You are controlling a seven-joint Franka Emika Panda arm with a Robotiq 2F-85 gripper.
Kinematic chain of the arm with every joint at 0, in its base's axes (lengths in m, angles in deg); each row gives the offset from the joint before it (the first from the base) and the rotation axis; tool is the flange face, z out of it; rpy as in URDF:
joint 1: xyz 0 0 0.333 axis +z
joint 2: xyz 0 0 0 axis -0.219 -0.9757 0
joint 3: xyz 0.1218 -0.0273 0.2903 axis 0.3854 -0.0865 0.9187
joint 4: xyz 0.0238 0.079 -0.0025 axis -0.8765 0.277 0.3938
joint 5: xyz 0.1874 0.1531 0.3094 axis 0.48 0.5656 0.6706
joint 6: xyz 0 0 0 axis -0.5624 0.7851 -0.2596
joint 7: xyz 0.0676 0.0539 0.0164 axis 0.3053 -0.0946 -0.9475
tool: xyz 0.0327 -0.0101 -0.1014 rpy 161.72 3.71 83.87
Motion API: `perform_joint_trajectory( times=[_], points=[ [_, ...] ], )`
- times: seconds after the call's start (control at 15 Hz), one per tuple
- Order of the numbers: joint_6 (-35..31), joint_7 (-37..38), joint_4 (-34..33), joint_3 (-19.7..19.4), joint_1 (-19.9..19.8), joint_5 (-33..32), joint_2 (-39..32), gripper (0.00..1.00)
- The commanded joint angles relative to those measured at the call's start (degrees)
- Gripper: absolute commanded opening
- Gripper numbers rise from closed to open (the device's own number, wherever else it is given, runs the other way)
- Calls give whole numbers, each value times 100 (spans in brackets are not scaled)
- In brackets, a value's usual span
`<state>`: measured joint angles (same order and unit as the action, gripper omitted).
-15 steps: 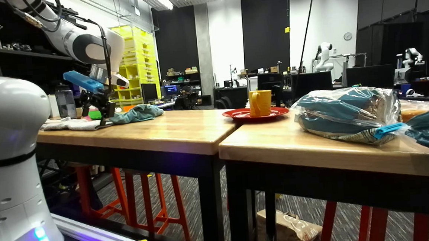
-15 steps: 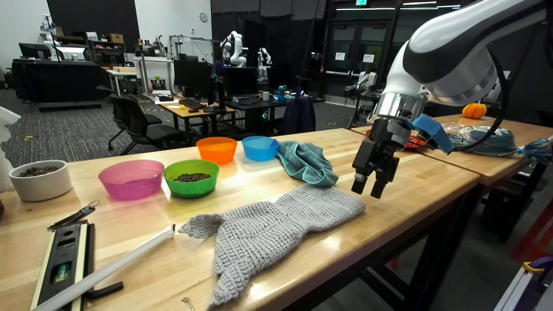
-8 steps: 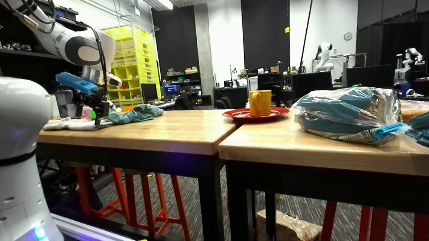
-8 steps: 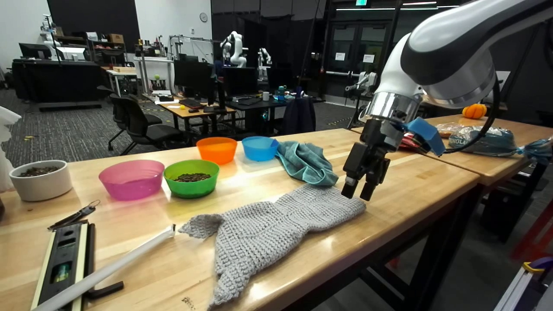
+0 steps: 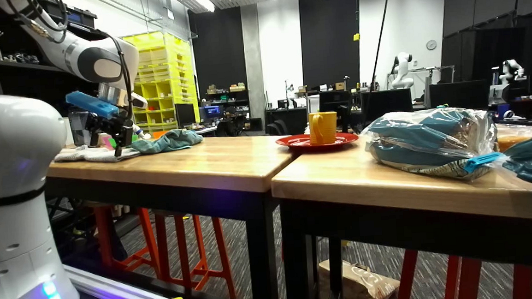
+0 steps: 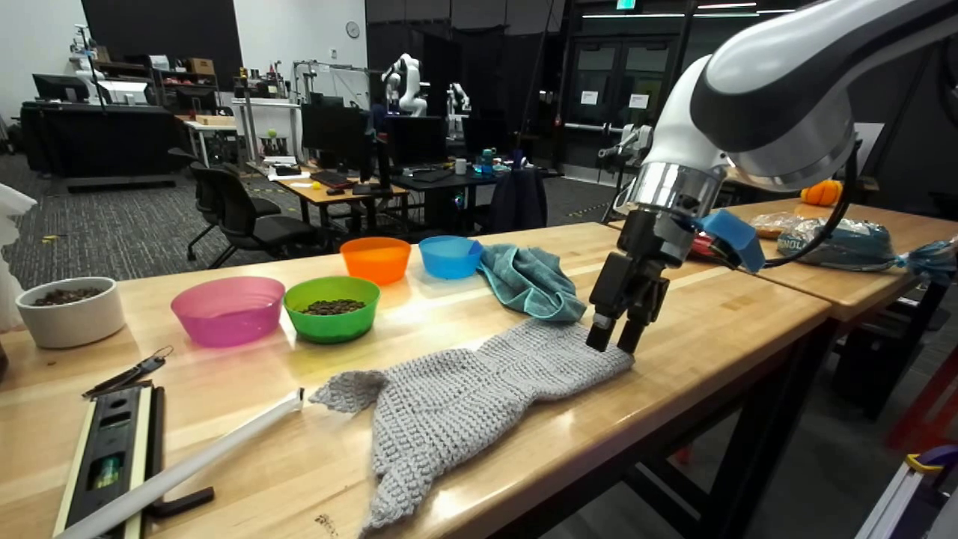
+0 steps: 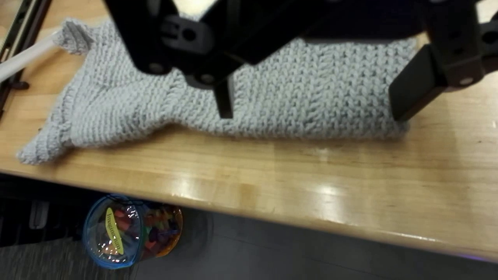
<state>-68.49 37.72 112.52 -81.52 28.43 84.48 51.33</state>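
My gripper [image 6: 614, 344] is open and empty, pointing down over the near-right end of a grey knitted cloth [image 6: 479, 397]. In the wrist view the gripper [image 7: 313, 116] has its jaws wide apart, with the cloth [image 7: 288, 97] showing between them. One fingertip is over the cloth and the other is at its end edge. I cannot tell whether they touch it. The cloth lies flat with a narrowed, folded far end. A crumpled teal towel [image 6: 531, 283] lies beside it. In an exterior view the gripper [image 5: 106, 147] partly hides the cloth [image 5: 86, 154].
Bowls stand behind the cloth: green [image 6: 333, 329] with brown pellets, pink [image 6: 228, 322], orange [image 6: 376, 262], blue [image 6: 450, 258], white [image 6: 71, 322]. A level [image 6: 108, 479] and white tube [image 6: 202, 449] lie left of the cloth. A mug [image 5: 323, 130] stands on a red plate [image 5: 288, 141].
My gripper has moved left in both exterior views, from beside the grey cloth to over its end. It has stayed open. The cloth, towel and bowls have not moved.
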Motion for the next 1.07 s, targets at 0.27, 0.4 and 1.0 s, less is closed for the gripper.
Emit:
perform_joint_trajectory(
  times=[0.27, 0.4, 1.0],
  points=[
    [36, -25, -106, 18, -20, 2, 17, 100],
    [36, -29, -110, 18, -20, 2, 18, 100],
    [36, -35, -110, 17, -19, 1, 18, 100]
  ],
)
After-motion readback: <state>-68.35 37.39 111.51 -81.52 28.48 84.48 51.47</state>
